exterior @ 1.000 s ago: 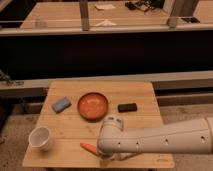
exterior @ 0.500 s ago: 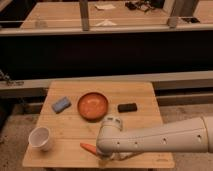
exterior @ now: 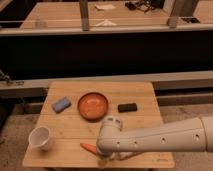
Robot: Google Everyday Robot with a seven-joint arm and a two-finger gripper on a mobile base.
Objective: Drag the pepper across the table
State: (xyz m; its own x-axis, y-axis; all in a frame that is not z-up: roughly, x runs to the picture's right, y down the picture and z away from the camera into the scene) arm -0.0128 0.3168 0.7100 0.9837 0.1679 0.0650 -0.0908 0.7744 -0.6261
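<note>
The small, slim, glossy orange pepper lies near the 6 o'clock edge of the light planked wooden table, with the robot's gripper lowered at its 3 o'clock end, open or closed impossible to tell; most of the drag apparently lies ahead.

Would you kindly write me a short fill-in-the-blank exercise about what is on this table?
The round bowl on the table is ____ in colour.
The blue sponge and the black block lie on either side of the ____.
The claw sits at the table's near edge, right beside the ____.
Missing words: orange; bowl; pepper.
</note>
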